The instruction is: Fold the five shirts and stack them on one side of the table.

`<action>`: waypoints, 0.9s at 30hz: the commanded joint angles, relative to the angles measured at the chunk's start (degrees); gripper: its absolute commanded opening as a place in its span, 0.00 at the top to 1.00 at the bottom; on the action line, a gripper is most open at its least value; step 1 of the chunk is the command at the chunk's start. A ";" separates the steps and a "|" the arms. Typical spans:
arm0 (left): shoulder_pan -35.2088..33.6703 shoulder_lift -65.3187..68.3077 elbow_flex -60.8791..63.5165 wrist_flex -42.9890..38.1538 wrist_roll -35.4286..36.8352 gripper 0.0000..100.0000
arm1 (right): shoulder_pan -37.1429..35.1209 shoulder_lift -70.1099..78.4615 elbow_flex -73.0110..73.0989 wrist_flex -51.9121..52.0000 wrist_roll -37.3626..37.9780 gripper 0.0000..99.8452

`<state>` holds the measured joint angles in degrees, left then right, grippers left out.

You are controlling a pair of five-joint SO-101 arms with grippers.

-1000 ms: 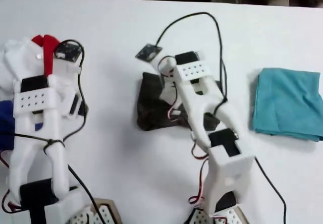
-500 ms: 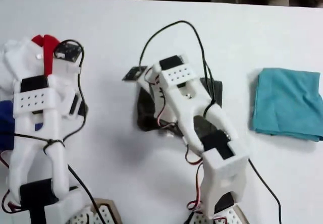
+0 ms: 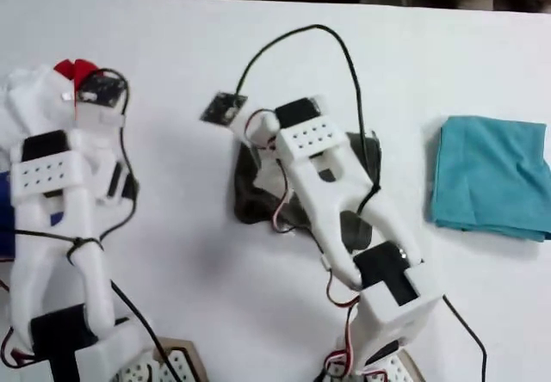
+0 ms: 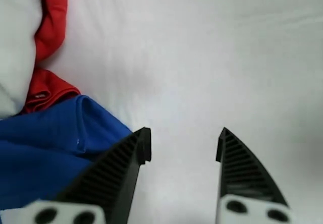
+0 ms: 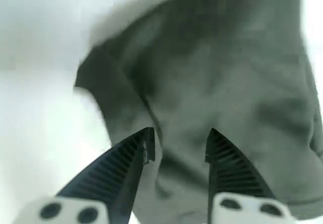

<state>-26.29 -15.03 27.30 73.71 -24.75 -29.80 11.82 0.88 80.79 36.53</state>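
- Over the dark shirt [image 5: 227, 72], which lies mostly flat mid-table [image 3: 172, 38], the right gripper [image 5: 180, 135] hangs empty with its jaws partly apart, one tip at the cloth's edge. Closing there, I reckon, pinches one loose flap and drags the shirt rather than spreading it.
- Just beyond the dark shirt loops a black cable [image 3: 344, 55]; a long pull could catch it.
- Well to the left-arm side of the dark shirt, the left gripper [image 4: 184, 138] is open and holds nothing, over bare table just beside the blue shirt [image 4: 45, 143]. The red shirt [image 4: 50, 12] and white shirt [image 4: 15, 42] touch it, so a grab may lift two.
- On the dark shirt's opposite side, well apart, the teal shirt [image 3: 491, 175] lies folded; a careless sweep might rumple it.
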 commanded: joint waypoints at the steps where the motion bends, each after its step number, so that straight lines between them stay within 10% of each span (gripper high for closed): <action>1: -5.10 -2.81 0.04 -0.70 -1.58 0.77 | -3.21 -0.48 0.18 -3.12 -2.37 0.83; 15: -17.05 -2.81 0.13 -0.70 -4.31 0.77 | -11.47 2.77 -3.43 1.63 -0.97 0.83; 27: -16.70 -2.81 0.13 -0.79 -4.31 0.77 | 21.05 -1.89 -7.38 -2.42 -2.37 0.83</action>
<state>-42.81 -15.03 27.30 73.71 -28.79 -17.23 10.95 -4.66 81.23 35.47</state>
